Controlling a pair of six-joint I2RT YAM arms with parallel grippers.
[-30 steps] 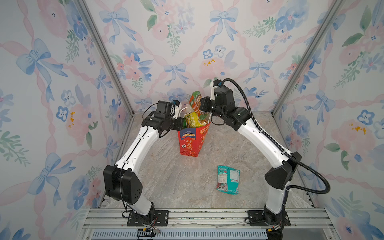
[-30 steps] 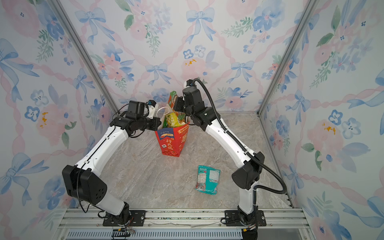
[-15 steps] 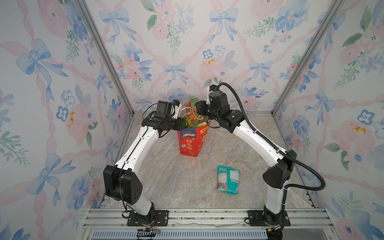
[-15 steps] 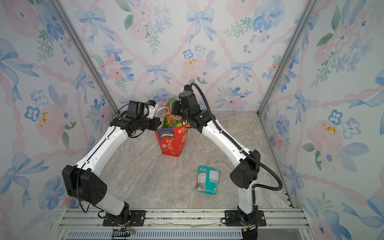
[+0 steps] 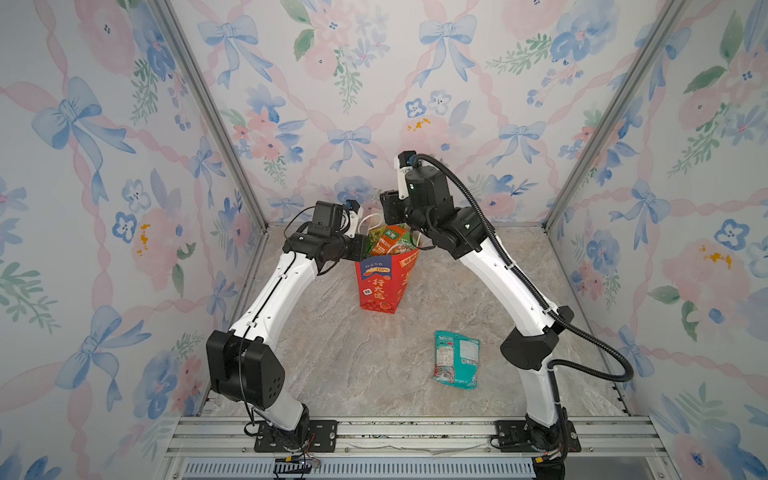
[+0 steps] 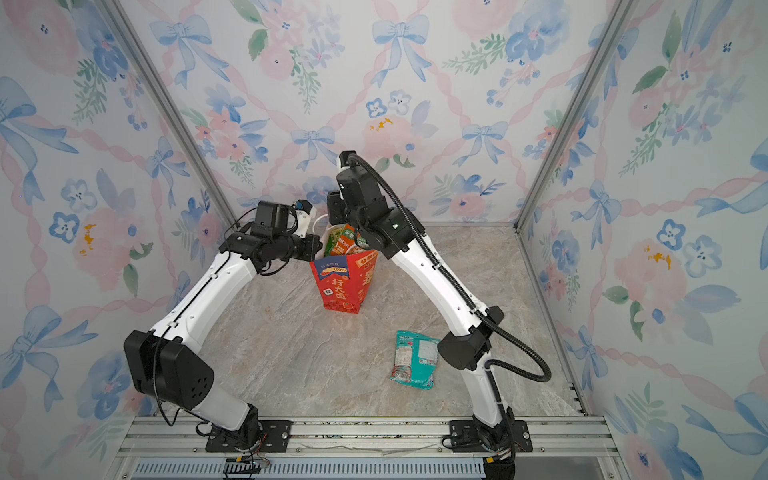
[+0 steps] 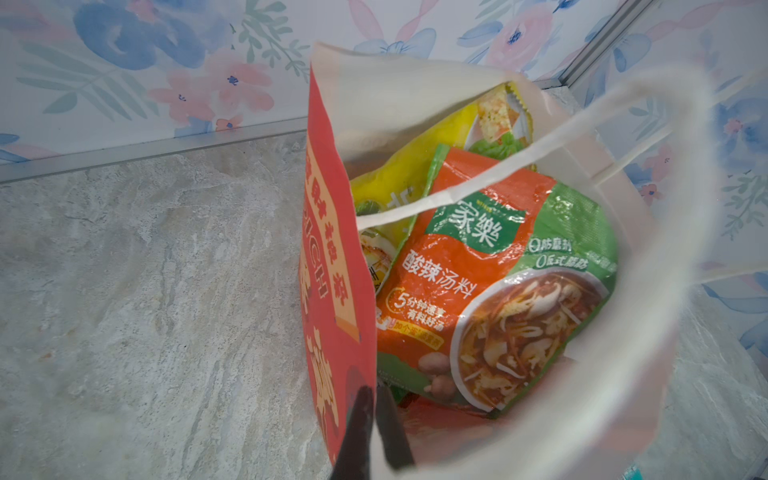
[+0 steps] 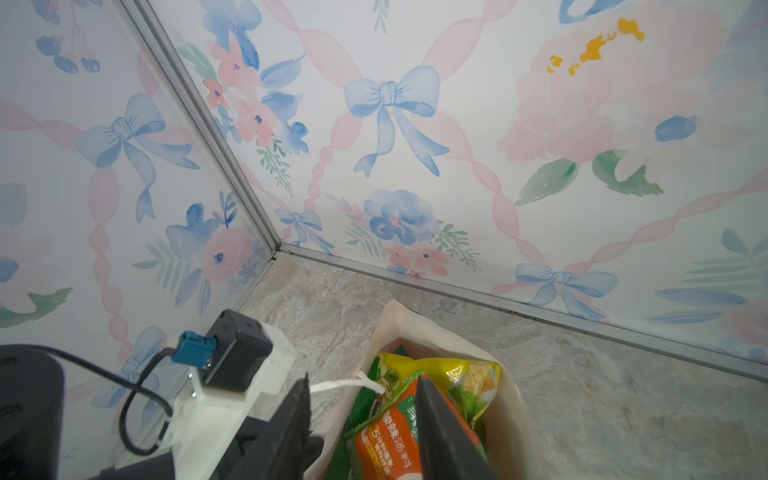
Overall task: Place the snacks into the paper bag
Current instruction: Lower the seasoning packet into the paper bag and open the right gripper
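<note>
The red paper bag (image 5: 378, 286) (image 6: 340, 286) stands upright at the back centre of the table. My left gripper (image 7: 375, 392) is shut on the bag's red wall (image 7: 332, 270) at its rim. Inside lies an orange and green snack packet (image 7: 478, 291) (image 8: 386, 440) on top of a yellow one (image 7: 415, 166) (image 8: 449, 370). Only the orange one shows plainly above the front rim in both top views. My right gripper (image 8: 363, 380) hovers open over the bag's mouth, one finger above the orange packet, holding nothing. A teal snack packet (image 5: 456, 358) (image 6: 415, 359) lies flat on the table near the right arm's base.
A white cord handle (image 7: 478, 174) arches across the bag's mouth. The flowered back wall (image 8: 415, 166) and its corner post stand close behind the bag. The left wrist camera mount (image 8: 232, 365) sits beside the right gripper. A metal rail (image 5: 374, 432) runs along the front edge.
The right gripper came down over the bag with the orange packet, opened and let it go. The packet now rests in the bag and the wrist has lifted slightly. The left arm held still.
</note>
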